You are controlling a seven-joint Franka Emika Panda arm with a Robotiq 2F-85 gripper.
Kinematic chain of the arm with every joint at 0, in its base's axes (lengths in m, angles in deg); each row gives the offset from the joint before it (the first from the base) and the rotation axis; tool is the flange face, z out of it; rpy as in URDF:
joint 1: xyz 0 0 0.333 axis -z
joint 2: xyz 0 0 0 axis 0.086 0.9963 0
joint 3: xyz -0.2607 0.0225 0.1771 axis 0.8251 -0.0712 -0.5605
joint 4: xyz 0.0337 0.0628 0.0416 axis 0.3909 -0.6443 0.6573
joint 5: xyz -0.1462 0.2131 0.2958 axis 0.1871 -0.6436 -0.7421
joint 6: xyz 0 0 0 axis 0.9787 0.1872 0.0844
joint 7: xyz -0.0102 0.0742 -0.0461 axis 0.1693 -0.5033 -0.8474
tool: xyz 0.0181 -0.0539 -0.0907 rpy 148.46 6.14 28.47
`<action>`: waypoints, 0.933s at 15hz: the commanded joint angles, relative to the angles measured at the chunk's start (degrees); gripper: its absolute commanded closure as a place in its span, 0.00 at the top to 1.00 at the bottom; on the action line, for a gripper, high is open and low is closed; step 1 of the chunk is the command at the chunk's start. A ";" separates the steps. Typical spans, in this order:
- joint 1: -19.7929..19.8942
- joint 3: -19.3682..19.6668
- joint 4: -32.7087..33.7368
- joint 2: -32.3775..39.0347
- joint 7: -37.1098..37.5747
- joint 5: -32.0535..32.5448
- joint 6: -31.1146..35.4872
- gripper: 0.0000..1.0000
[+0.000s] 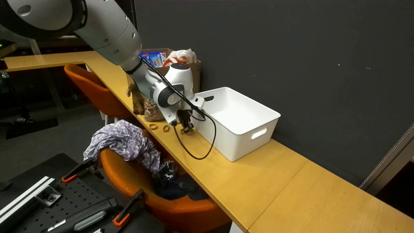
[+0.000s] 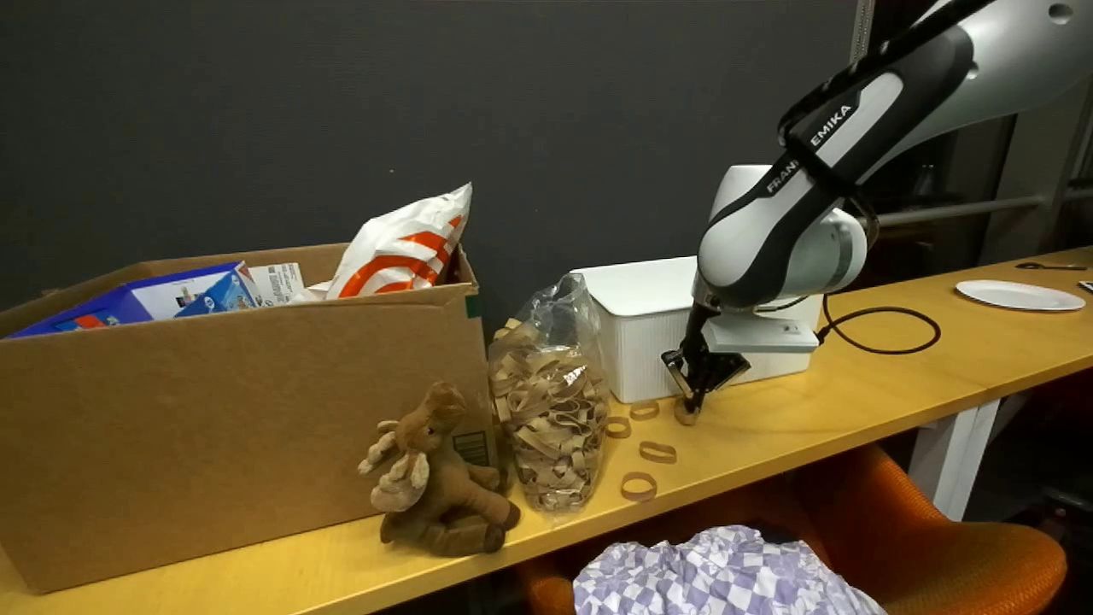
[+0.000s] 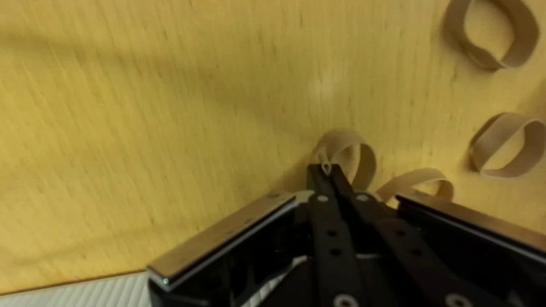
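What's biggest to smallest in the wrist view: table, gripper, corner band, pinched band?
1. Table
2. Gripper
3. Corner band
4. Pinched band
Real band sizes are unsure: one runs off the picture, the gripper partly hides the other.

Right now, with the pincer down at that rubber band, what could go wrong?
The pincer pinches only a small fold of the rubber band at its tips, so it might slip free.
The white bin stands close by, so a sideways move could bump it.
The cable loops out near the bin and might snag its rim.
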 commanded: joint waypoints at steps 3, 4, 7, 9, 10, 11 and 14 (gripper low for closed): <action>-1.35 -0.54 0.64 -2.32 0.13 0.23 -2.35 0.01; -1.78 -0.85 -0.07 -2.69 0.12 0.20 -2.56 0.01; -3.30 -1.58 -2.14 -3.60 0.14 0.22 -2.78 0.01; -4.52 -1.55 -2.83 -3.69 0.41 0.49 -2.55 0.01; -4.95 -1.62 -3.08 -3.60 0.31 0.56 -2.59 0.01; -5.51 -1.54 -3.35 -3.65 0.54 0.62 -2.80 0.01; -6.42 -1.46 -3.99 -3.46 0.68 0.65 -2.76 0.01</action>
